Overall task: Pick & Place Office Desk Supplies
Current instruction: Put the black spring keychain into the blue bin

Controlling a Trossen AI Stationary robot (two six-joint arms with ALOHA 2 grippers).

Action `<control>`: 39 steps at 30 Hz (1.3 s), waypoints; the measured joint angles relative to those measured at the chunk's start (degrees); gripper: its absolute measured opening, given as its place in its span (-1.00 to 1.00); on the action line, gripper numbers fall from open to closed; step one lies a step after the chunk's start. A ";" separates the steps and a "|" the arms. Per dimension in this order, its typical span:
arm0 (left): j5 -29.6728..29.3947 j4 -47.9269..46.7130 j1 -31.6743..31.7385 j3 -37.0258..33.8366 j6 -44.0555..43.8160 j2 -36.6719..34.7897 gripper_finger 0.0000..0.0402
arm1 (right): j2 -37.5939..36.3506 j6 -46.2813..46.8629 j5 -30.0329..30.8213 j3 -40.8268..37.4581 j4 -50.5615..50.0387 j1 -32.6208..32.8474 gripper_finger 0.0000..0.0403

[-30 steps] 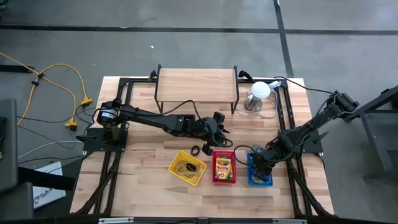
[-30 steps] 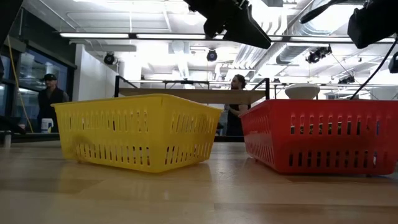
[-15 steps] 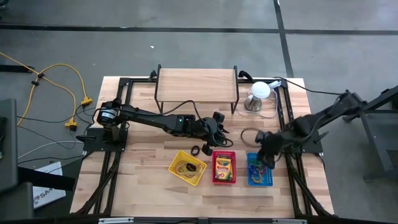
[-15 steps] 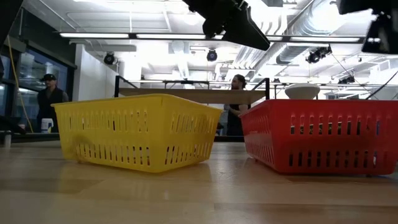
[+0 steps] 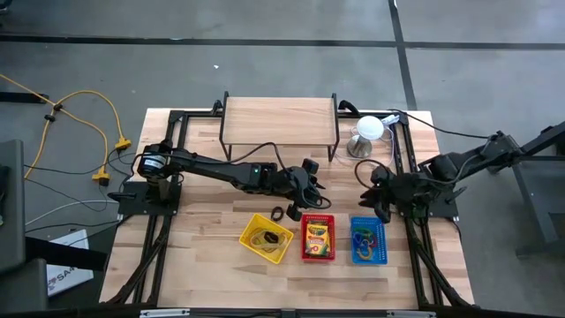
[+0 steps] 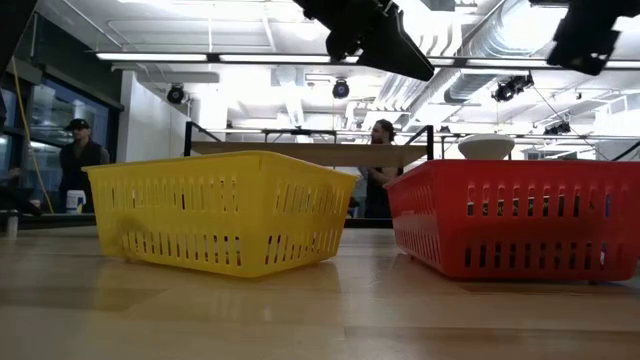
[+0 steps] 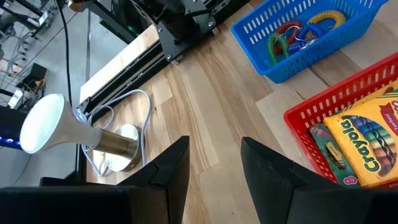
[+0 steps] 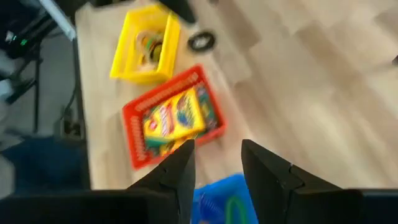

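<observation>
Wooden worktop (image 5: 212,221) under me carries three small baskets in a row: the yellow basket (image 5: 267,238) with rubber bands, the red basket (image 5: 318,237) with the crayon box (image 7: 367,146), and the blue basket (image 5: 369,240) with coloured spiral bands. My right claw (image 5: 378,201) hangs empty above the worktop just behind the blue basket, fingers apart. My left claw (image 5: 311,196) waits behind the red basket, fingers apart too. One dark ring (image 5: 278,214) lies loose on the wood between the yellow and red baskets, near my left claw. I judge that is the piece left to sort. To do it well I should come straight down over it, one finger inside the loop, and close gently.
</observation>
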 joint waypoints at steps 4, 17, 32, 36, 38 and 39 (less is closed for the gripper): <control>0.00 0.00 0.00 0.00 0.00 0.00 -0.32 | -0.14 -3.21 3.53 0.00 2.17 -2.57 -0.41; 0.00 0.00 0.00 0.00 -0.28 0.00 -0.32 | -6.33 -14.56 -1.94 0.02 5.47 -21.49 -0.41; 0.00 0.00 0.00 0.00 -0.44 0.00 -0.32 | -10.61 -24.60 -1.84 0.02 8.40 -26.14 -0.41; 0.00 0.00 0.02 0.00 -0.44 0.00 -0.32 | -16.20 -25.97 -0.92 -1.41 9.98 -26.12 -0.41; 0.00 0.02 0.02 0.00 -0.42 0.00 -0.32 | -20.54 -25.97 -0.68 -3.48 10.57 -26.12 -0.41; -0.02 0.00 0.00 0.00 -0.44 0.00 -0.32 | -22.93 -25.89 -0.60 -4.74 10.69 -26.12 -0.41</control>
